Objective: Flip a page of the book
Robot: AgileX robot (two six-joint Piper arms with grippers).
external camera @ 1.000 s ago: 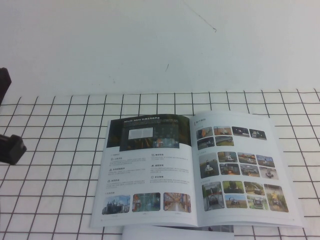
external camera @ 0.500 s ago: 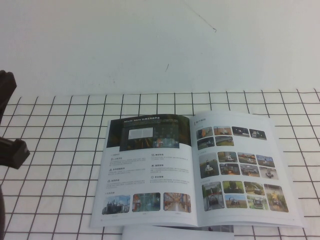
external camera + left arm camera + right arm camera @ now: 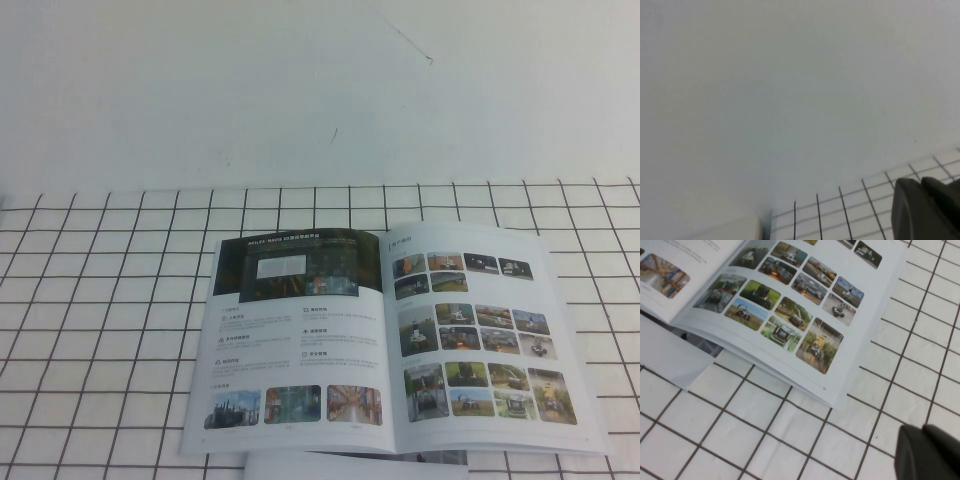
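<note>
Booklet, thin glossy white [image 3: 790,315], beyond closed right gripper [image 3: 927,455], untouched; left gripper [image 3: 930,210] jaw state indeterminable; risk: several slick leaves lifting together.

The book [image 3: 390,345] has tiny print and a white heading on its dark banner [image 3: 297,265], but none of it can be read.
</note>
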